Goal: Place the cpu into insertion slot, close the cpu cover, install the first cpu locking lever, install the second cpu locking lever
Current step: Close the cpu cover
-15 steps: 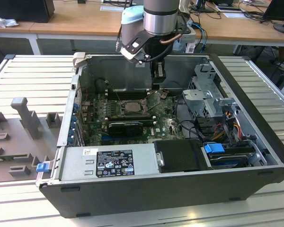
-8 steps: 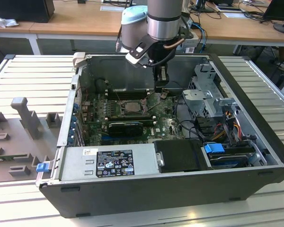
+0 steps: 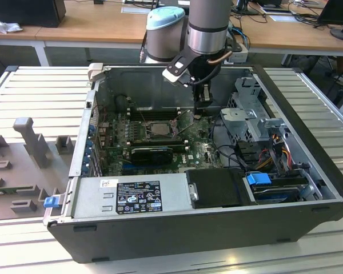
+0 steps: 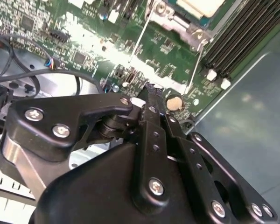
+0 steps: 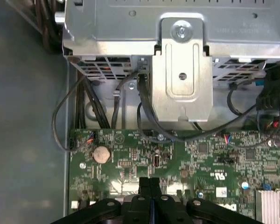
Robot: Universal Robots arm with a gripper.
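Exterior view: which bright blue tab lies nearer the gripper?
The tab inside the case, at the exterior view's right; the other clips its outer corner.

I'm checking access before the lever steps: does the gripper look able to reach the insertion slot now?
Probably yes: the gripper hangs inside the open case beside the insertion slot, only low circuit board and the two open locking levers between them.

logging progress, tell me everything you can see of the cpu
The cpu is a small flat square chip with a pale silvery-beige face, lying level in the dark-rimmed insertion slot on the green board. A grey metal frame edges it in the second wrist view. Nothing grips it; the shut pincer hangs apart.
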